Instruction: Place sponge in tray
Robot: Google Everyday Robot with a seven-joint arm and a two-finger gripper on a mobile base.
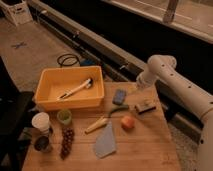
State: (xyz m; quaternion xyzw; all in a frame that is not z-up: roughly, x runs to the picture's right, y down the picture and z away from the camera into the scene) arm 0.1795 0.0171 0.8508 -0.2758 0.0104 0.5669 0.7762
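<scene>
The blue sponge (119, 96) lies flat on the wooden table, just right of the tray's near right corner. The yellow-orange tray (47, 100) stands at the table's back left and holds a white long-handled utensil (75, 90). My gripper (135, 93) hangs at the end of the white arm (165, 70), which reaches in from the right. It is a little above the table, just right of and behind the sponge. It is open with nothing in it.
A brown block with a pale top (145, 106) lies right of the sponge. An orange fruit (127, 122), a yellow stick-like item (96, 125) and a blue-grey cloth (105, 142) lie nearer the front. Cups (64, 116) and grapes (66, 142) stand front left.
</scene>
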